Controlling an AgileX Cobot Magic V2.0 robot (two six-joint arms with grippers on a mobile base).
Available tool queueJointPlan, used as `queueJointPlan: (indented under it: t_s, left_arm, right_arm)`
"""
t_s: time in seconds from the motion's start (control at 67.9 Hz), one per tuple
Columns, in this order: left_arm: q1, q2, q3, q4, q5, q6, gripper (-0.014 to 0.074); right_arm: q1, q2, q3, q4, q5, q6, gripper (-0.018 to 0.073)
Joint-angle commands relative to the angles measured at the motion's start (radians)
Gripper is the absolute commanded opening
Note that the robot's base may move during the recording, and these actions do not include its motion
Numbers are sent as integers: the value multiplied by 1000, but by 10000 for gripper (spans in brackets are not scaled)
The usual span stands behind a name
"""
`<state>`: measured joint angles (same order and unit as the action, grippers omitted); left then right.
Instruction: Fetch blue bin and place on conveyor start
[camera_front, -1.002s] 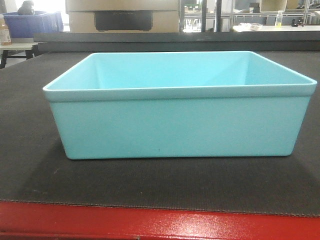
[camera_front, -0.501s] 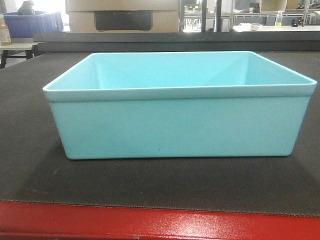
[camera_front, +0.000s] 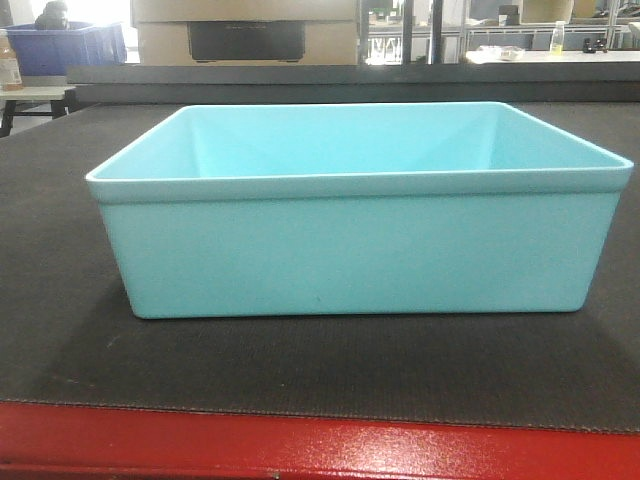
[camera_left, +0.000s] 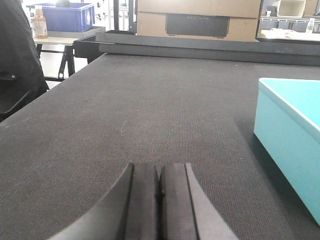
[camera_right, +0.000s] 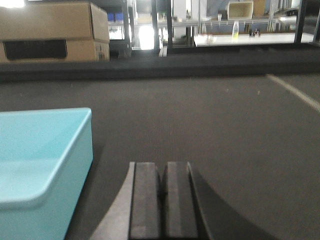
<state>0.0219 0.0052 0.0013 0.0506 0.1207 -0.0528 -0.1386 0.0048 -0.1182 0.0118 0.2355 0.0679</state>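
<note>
The bin (camera_front: 350, 250) sits upright on the belt (camera_front: 320, 370), filling the middle of the front view, with the frame edge (camera_front: 300, 445) running along the bottom of the frame before it. Behind it, at the top centre, stands a cardboard box (camera_front: 245, 30); another bin (camera_front: 65, 45) sits at the upper left. My left end effector (camera_left: 160, 200) lies low over the belt, the bin at that frame's right edge. My right end effector (camera_right: 163, 200) has the bin at its frame's lower left.
</note>
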Motion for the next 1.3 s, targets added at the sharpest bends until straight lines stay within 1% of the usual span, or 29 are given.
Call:
queueJointPlan:
  t_s: [0.0,0.059,0.118,0.162,0.368,0.486,1.282]
  left_arm:
    - [4,-5,-1,-3,-15,0,-111]
    - [4,-5,-1,-3,-15,0,-111]
    - [4,-5,-1,-3,-15,0,-111]
    - [4,-5,-1,-3,-15,0,-111]
    - [5,-5,-1,-3,-18,0,-111]
    - [5,-5,-1,-3,-18,0,-111]
    - [5,-5,-1,-3,-18,0,-111]
  right_arm:
    - [-8,-5,72,-12,-95,-5,-162]
    - [-8,-5,113,-12,-132,-5,-162]
    - [-8,-5,118,-12,-177,-5,-162]
    - [-8,-5,118,-12,-143,-5,-162]
    - [-8,-5,118,-12,-149,-50,-162]
    - [-8,-5,118,65,-151,-92,-162]
    - [-8,-5,118,67,-154,-92,-162]
